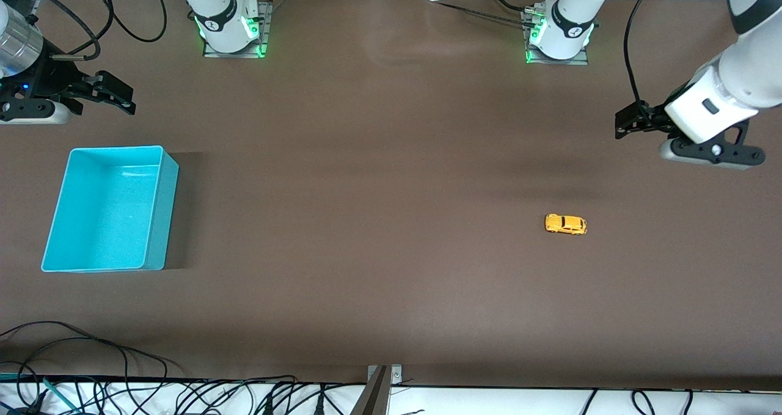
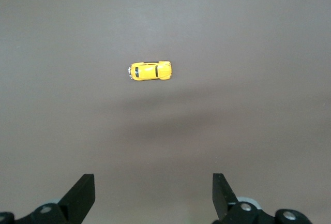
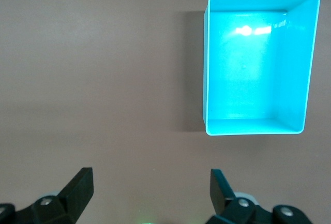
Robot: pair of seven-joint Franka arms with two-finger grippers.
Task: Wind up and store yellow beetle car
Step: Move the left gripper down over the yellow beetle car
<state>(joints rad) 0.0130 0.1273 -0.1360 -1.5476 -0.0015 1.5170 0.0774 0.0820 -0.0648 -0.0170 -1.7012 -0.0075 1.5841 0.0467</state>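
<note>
The yellow beetle car (image 1: pixel 566 224) stands on its wheels on the brown table, toward the left arm's end. It also shows in the left wrist view (image 2: pixel 149 71). My left gripper (image 1: pixel 629 121) is open and empty, up in the air over bare table at the left arm's end, apart from the car. Its open fingers (image 2: pixel 83 193) frame bare table in the left wrist view. The teal bin (image 1: pixel 156 219) stands empty toward the right arm's end and shows in the right wrist view (image 3: pixel 305 79). My right gripper (image 1: pixel 113 94) is open and empty, held over the table beside the bin.
Both arm bases (image 1: pixel 229 24) stand along the table edge farthest from the front camera. Loose black cables (image 1: pixel 91 366) lie along the table edge nearest the front camera, by a small metal bracket (image 1: pixel 382 381). Brown table lies between the bin and the car.
</note>
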